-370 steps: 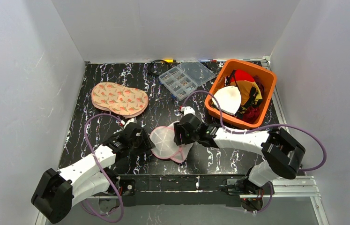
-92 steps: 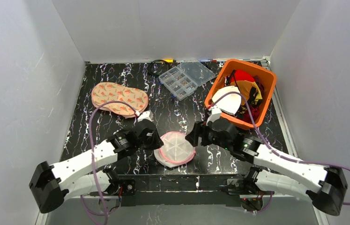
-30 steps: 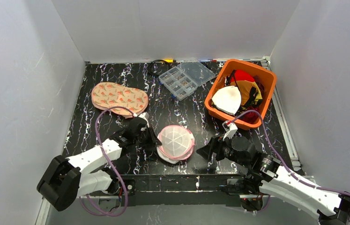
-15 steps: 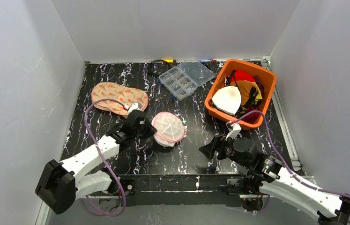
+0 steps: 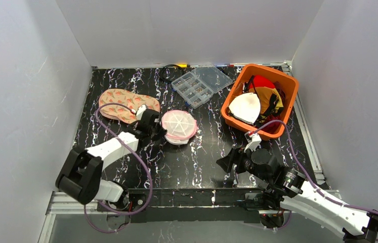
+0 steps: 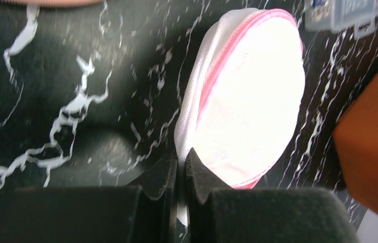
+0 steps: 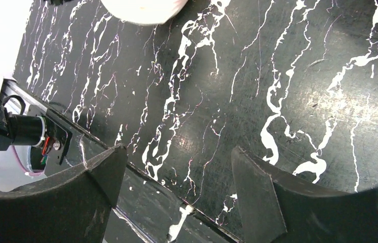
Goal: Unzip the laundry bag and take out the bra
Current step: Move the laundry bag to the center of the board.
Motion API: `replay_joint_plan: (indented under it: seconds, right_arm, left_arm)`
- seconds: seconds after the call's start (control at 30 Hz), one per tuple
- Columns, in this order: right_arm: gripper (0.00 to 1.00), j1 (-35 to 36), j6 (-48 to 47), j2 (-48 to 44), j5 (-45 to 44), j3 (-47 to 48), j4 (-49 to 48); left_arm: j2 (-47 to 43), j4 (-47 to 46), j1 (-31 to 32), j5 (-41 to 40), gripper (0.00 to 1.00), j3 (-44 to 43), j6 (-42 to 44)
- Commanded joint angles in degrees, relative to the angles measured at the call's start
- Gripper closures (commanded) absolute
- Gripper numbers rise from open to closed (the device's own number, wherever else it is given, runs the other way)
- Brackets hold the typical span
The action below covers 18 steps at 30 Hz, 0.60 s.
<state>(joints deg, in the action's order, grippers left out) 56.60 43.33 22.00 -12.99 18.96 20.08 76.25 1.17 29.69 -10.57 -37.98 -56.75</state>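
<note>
Three views: one overhead, two wrist-mounted.
Top external: high above and behind the near edge, facing down and toward the far wall, whole table [image 5: 197, 167] in frame. Left wrist: low and very close, facing along own fingers [image 6: 156, 187] at the laundry bag [image 6: 247, 96], orange bin [image 6: 374, 147] at right edge. Right wrist: close above the near part of the table, right of centre, tilted down. Shared by all three: marbled tabletop and bag.

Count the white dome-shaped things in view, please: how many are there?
2. One, the laundry bag, is near the middle of the table, pinched at its edge by the left gripper. The other dome sits in the orange basket; clothes there may hide more.
</note>
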Motion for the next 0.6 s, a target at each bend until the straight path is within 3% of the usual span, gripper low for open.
replay_joint_plan:
  seconds: [0.0,0.17,0.3,0.57]
  right_arm:
    - [0.17,0.1,-0.2,-0.5,-1.5,1.4,-0.2]
    - [0.17,0.0,-0.8,0.3,-1.7,1.8,-0.1]
    - [0.17,0.0,-1.3,1.1,-1.5,2.0,-0.4]
    - [0.17,0.0,-1.8,1.8,-0.4,3.2,-0.7]
  left_arm:
    - [4.9,-3.8,-2.5,-1.8,1.00,-6.4,-0.1]
    - [10.7,-3.3,-4.5,-0.1,1.00,-10.5,1.6]
    - [13.4,2.5,-5.3,1.7,1.00,-13.0,2.1]
    - [7.0,7.6,-5.3,0.7,0.62,-8.9,0.7]
